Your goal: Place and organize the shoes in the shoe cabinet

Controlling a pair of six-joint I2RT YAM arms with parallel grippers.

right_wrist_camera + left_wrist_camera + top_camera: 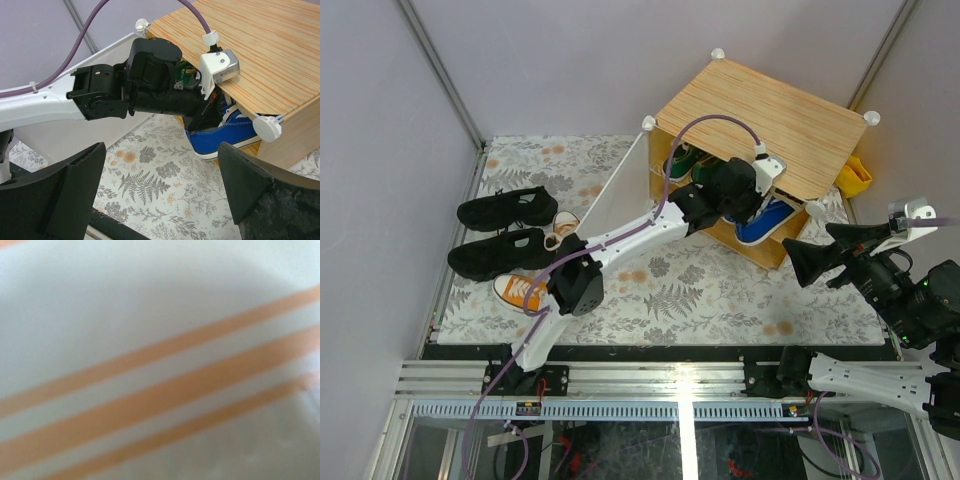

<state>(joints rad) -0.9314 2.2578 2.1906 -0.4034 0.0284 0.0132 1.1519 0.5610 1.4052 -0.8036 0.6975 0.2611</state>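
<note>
While your left pincer [199, 122], pinched narrow, seems to seat a blue shoe [225, 132] in the shoe cabinet [770, 115] at 1 o'clock, your right pincer [160, 190] gapes wide; next, release gently.

left wrist view, very close and out of focus. pale whitish surface [150, 300] fills the frame. three orange stripes [160, 405] cross it side by side, rising from lower left to upper right. thin orange sliver [10, 242] at top-left corner. cannot tell what object this is.
</note>
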